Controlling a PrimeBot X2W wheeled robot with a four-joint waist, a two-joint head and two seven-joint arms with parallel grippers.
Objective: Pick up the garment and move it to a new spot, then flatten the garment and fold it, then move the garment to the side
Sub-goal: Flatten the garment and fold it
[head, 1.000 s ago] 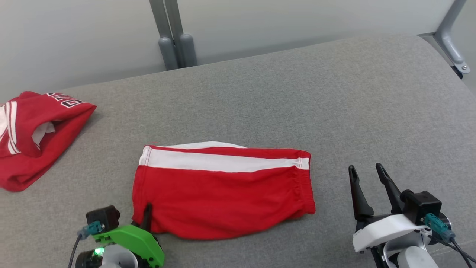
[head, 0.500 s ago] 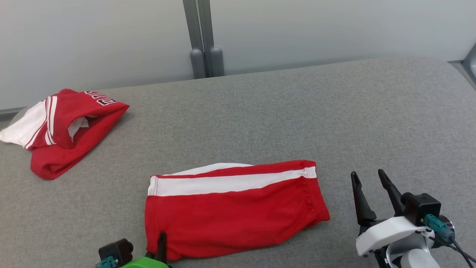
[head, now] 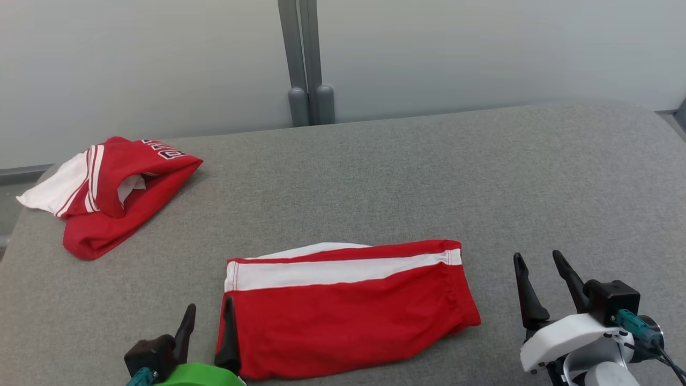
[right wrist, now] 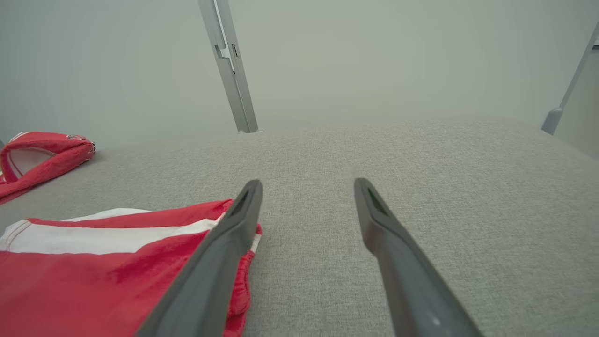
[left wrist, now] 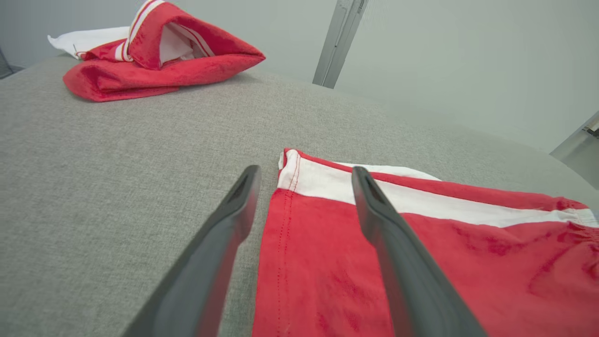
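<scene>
Since the garment [head: 348, 316] already lay flat and doubled over, with its white band along the far edge, the folding looked finished and the step in hand seemed to be the last one: moving it to the side. The grey padded surface [head: 407, 177] took up most of the head view, and the garment lay on it near the front edge, about midway between the two arms. A second red and white garment [head: 112, 193] sat crumpled at the far left, well apart. Both lay straight on the fabric, not inside anything.

The left gripper [head: 209, 305] stood wide at the garment's near left corner. In the left wrist view one finger was over bare grey fabric and the other over the red cloth [left wrist: 421, 262], but whether either touched could not be told. The right gripper [head: 537, 256] was also wide and held nothing, near the garment's right end.

The next move probably called for a pinch through every layer at the edge, so that the fold would not fall open.
</scene>
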